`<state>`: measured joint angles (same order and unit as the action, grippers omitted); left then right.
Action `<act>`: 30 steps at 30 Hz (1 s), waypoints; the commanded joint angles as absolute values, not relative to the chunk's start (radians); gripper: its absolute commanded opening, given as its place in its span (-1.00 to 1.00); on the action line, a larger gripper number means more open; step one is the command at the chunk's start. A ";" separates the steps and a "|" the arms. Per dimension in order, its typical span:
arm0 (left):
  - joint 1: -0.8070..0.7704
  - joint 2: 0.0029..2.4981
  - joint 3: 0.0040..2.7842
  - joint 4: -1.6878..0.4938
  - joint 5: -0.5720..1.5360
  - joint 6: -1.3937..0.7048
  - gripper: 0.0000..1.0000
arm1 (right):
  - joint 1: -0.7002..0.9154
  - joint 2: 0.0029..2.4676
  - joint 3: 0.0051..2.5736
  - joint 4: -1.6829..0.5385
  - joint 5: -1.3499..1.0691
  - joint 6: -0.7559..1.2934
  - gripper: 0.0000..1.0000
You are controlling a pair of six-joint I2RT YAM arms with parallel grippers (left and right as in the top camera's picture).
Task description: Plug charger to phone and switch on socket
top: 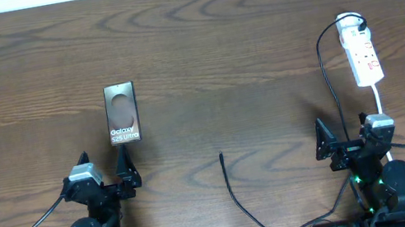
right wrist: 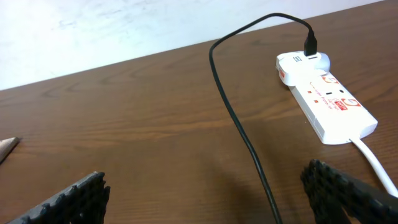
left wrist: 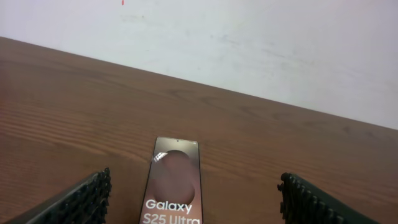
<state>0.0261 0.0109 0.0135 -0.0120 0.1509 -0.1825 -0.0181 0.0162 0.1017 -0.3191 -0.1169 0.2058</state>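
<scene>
The phone (top: pixel 122 112) lies flat on the table left of centre, lettering toward me; it also shows in the left wrist view (left wrist: pixel 176 182), between and just beyond my fingers. My left gripper (top: pixel 107 178) sits open and empty just below it. The white socket strip (top: pixel 362 50) lies at the far right and shows in the right wrist view (right wrist: pixel 326 98). The black charger cable (top: pixel 238 199) is plugged into the strip's far end (right wrist: pixel 310 45), runs down past my open, empty right gripper (top: pixel 349 138), and ends in a loose plug tip (top: pixel 221 157) at table centre.
The strip's white cord (top: pixel 381 101) runs down toward the right arm base. A white wall (left wrist: pixel 249 43) bounds the table's far edge. A pale object corner (right wrist: pixel 7 148) shows at the left of the right wrist view.
</scene>
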 commanded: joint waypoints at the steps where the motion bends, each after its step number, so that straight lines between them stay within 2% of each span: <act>1: 0.030 0.006 0.004 -0.059 0.163 -0.176 0.70 | -0.012 0.007 0.097 -0.317 -0.114 0.220 0.99; 20: 0.030 0.025 0.073 0.009 0.254 -0.148 0.70 | -0.012 0.007 0.097 -0.317 -0.114 0.220 0.98; 25: 0.030 0.160 0.211 -0.013 0.253 -0.069 0.71 | -0.012 0.007 0.097 -0.317 -0.114 0.220 0.98; 30: 0.030 0.445 0.461 -0.051 0.254 -0.016 0.70 | -0.012 0.007 0.097 -0.317 -0.114 0.220 0.98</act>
